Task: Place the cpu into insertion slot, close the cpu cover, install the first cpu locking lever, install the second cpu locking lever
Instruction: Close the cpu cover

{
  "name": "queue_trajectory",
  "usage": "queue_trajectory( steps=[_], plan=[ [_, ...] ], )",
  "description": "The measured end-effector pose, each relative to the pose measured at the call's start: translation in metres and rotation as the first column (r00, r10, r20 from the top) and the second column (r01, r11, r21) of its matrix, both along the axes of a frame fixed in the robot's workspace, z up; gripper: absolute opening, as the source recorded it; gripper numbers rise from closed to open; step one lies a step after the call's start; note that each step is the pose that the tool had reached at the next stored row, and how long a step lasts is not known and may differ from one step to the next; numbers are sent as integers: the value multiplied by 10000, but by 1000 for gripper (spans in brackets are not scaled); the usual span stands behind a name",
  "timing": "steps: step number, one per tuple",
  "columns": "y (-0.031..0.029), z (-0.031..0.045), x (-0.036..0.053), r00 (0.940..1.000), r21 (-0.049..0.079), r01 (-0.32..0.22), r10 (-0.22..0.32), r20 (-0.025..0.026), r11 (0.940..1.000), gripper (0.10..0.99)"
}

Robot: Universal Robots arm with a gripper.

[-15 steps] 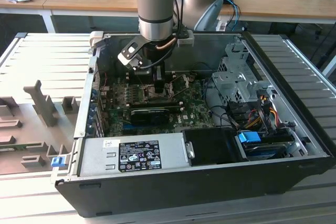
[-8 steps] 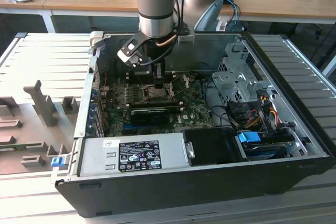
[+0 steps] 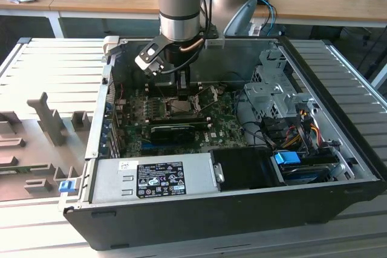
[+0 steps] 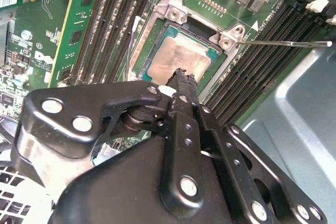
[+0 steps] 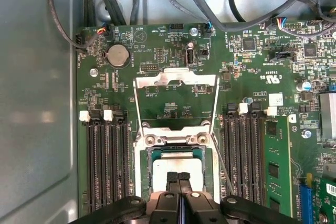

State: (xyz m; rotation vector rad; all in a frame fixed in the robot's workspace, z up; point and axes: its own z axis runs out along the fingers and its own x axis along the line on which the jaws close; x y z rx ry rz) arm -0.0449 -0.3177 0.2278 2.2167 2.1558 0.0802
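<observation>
The cpu (image 5: 176, 165) (image 4: 177, 59), a silver-topped square chip, lies in the insertion slot (image 5: 143, 167) (image 4: 157, 31) on the green board. The cpu cover (image 5: 176, 79), a thin silver frame, is swung open away from the slot, and the board shows through its cut-out. One thin locking lever (image 4: 286, 42) (image 5: 223, 167) sticks out free beside the slot. My gripper (image 5: 178, 178) (image 4: 184, 77) (image 3: 181, 84) hangs directly over the chip, shut with nothing between its black fingers. I cannot tell whether the tips touch the chip.
Black memory slots (image 5: 105, 161) (image 5: 244, 156) flank the socket. A long black card (image 3: 172, 130) lies in front of it, with the power supply (image 3: 154, 178) at the case's front. Cables (image 5: 231, 3) run along one edge of the board. The case wall (image 5: 37, 103) rises on one side.
</observation>
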Motion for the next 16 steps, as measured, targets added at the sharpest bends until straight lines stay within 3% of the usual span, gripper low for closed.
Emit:
queue_trajectory(
  steps=[3, 9, 11, 16],
  plan=[
    [-4, 2, 66, 10000, -3, 10, -10, -49, 10000, 106],
    [-28, 4, 158, 10000, 25, 12, -11, -56, 10000, 106],
    [-28, 92, 158, 10000, 28, 12, -12, -55, 10000, 106],
    [-27, 222, 163, 10000, 28, 9, -9, -56, 10000, 106]
  ],
)
